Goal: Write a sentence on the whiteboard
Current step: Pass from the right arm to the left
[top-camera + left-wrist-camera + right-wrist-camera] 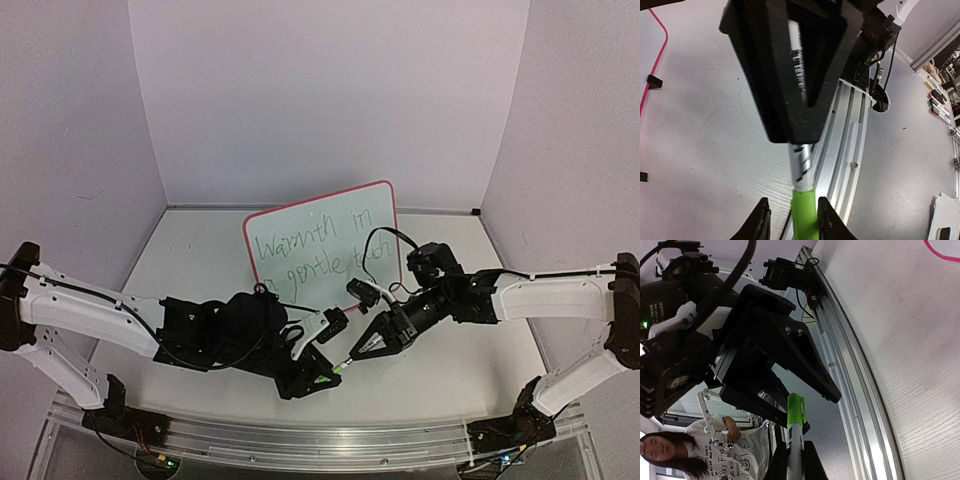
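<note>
The left gripper straddles the marker's green cap, jaws narrow; whether it pinches, I cannot tell. Behind stands the whiteboard, sentence written. It looks light, tippy and smudgeable, so hold its red frame. The right gripper is clamped on the marker barrel.

In the top view a black cable is crossing the last word of the sentence, and the arms are covering the lower edge of the whiteboard. The marker is showing there only as small green bits and a short piece of white barrel. In the left wrist view the right gripper is hiding most of the marker's barrel. The bottom edge is cutting off the green cap, and the left gripper is not showing whether it is pressing on that cap. The left edge is cropping one clip foot.
</note>
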`<state>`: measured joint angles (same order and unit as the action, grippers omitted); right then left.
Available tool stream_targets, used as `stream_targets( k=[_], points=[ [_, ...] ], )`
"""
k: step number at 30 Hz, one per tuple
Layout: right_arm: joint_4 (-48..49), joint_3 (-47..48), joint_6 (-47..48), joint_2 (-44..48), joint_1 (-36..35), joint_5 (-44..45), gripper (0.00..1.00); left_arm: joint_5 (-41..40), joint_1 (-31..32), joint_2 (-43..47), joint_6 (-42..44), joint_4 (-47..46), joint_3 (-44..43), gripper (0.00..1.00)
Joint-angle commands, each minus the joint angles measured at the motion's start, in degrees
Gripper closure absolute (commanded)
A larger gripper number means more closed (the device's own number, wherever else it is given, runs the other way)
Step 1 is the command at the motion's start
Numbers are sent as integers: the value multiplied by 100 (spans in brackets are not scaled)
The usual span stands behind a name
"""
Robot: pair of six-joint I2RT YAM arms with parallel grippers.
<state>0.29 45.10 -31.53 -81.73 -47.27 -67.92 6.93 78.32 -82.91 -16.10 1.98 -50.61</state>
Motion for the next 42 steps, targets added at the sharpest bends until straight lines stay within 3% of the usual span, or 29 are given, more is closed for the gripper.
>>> stream_targets(
  k=[1,5,19,32,42],
  points=[
    [143,154,32,108,-8,-155,100,144,4,-58,28,-46,-279,85],
    [142,169,42,62,-15,-149,100,166,3,-86,21,-159,-275,100],
    [166,320,88,-366,-503,-98,100,530,-196,-70,-98,-1156,-219,100],
    [805,298,-348,-457,-720,-142,100,891,-511,-153,-404,-2185,-184,100],
    [867,375,-389,-509,-837,-238,100,1052,-640,-208,-396,-2319,-276,100]
  ],
)
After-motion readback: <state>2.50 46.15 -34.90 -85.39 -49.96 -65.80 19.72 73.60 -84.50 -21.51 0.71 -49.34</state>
